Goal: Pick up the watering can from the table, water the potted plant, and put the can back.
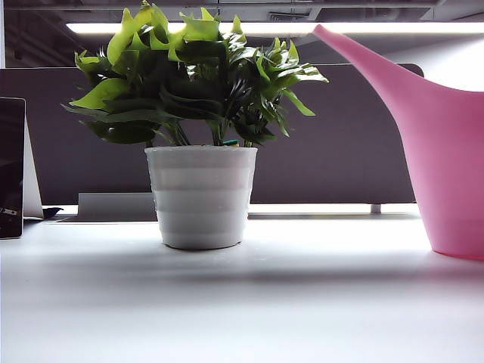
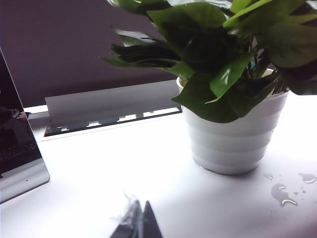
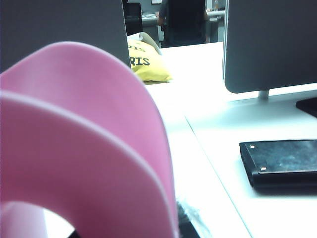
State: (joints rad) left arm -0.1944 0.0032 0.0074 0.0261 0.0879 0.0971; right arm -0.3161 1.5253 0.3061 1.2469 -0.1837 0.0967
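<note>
Watering can (image 1: 442,159) sits upright on the table (image 1: 242,302), right of the potted plant (image 1: 200,128) in the exterior view, well apart from the pot, spout tip up near the leaves on that side

Right gripper: the right wrist view is mostly filled with the can's pink handle and body (image 3: 84,144), right up against the camera. Only a sliver of dark finger (image 3: 185,220) shows behind the pink edge, so can't tell if the jaws are released or grasping the can

Left gripper (image 2: 138,223): finger tips just visible in the left wrist view, pressed together, clenched on nothing, low over the table. Plant pot (image 2: 233,144) is ahead of the jaws and off to one side, not touching. Water drops (image 2: 282,191) on the table beside the pot

Black flat case (image 3: 282,161) on the table past the can in the right wrist view
</note>
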